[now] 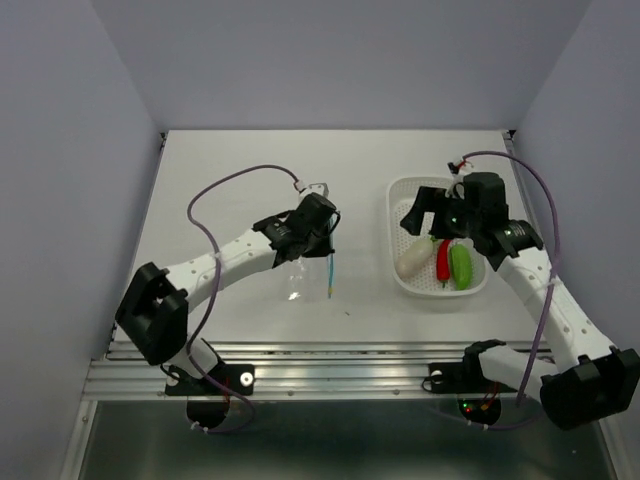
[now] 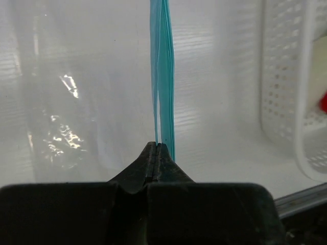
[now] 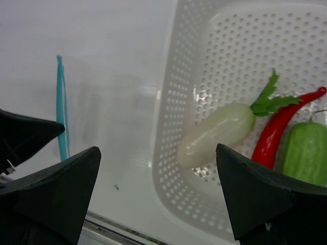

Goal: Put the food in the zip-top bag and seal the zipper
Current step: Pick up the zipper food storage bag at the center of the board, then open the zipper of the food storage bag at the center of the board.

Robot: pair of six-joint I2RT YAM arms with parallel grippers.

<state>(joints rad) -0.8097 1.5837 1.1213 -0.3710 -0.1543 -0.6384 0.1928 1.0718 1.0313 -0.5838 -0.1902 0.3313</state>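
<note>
The clear zip-top bag (image 1: 303, 275) hangs from my left gripper left of centre, its light-blue zipper (image 1: 330, 277) along its right edge. My left gripper (image 1: 322, 238) is shut on the middle of the zipper; in the left wrist view the strip (image 2: 163, 76) runs straight out from the closed fingertips (image 2: 153, 153). The white radish (image 1: 412, 260), red chili (image 1: 442, 262) and green pod (image 1: 461, 267) lie side by side in the white basket (image 1: 400, 195). My right gripper (image 3: 158, 150) is open and empty, above the basket's left rim (image 3: 168, 102) beside the radish (image 3: 217, 135).
The basket stands at the right of the table, and its perforated wall also shows in the left wrist view (image 2: 286, 92). The table's near metal edge (image 1: 330, 365) runs just below the bag. Purple cables loop above both arms.
</note>
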